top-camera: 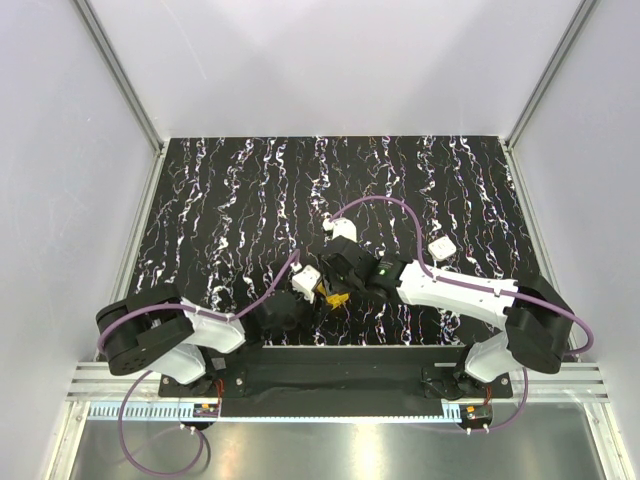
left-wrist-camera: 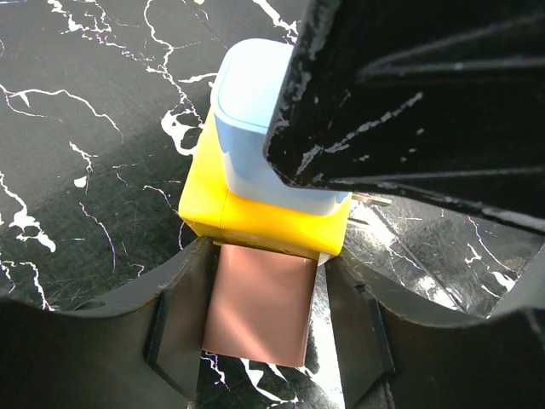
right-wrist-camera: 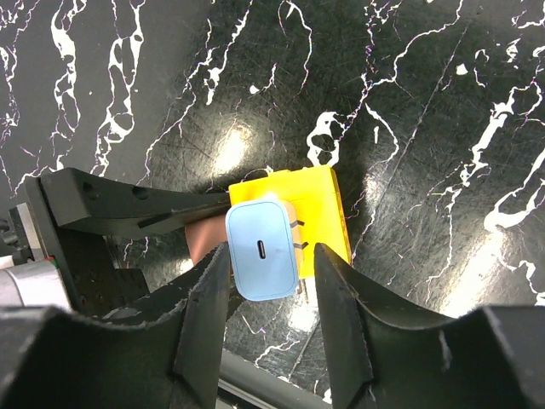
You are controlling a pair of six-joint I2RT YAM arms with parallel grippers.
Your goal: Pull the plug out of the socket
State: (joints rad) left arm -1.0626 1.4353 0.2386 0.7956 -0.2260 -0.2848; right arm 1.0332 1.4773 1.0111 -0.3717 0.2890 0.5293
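The socket [left-wrist-camera: 255,217] is a small yellow cube with a pink block on its near side, held just above the black marble mat. My left gripper [left-wrist-camera: 264,315] is shut on that pink block. A pale blue plug [right-wrist-camera: 262,249] sticks out of the socket [right-wrist-camera: 319,209] towards the right wrist camera. My right gripper [right-wrist-camera: 271,264] is open astride the plug: its left finger touches the plug and its right finger stands apart. In the top view both grippers meet over the socket [top-camera: 336,298] near the front middle, and the plug is hidden there.
The black marble-patterned mat [top-camera: 240,200] is bounded by white walls on three sides. A small white object [top-camera: 440,247] lies just beyond the right arm. The mat's front edge [right-wrist-camera: 255,392] runs in front of the right gripper. Purple cables [top-camera: 400,210] loop over the arms.
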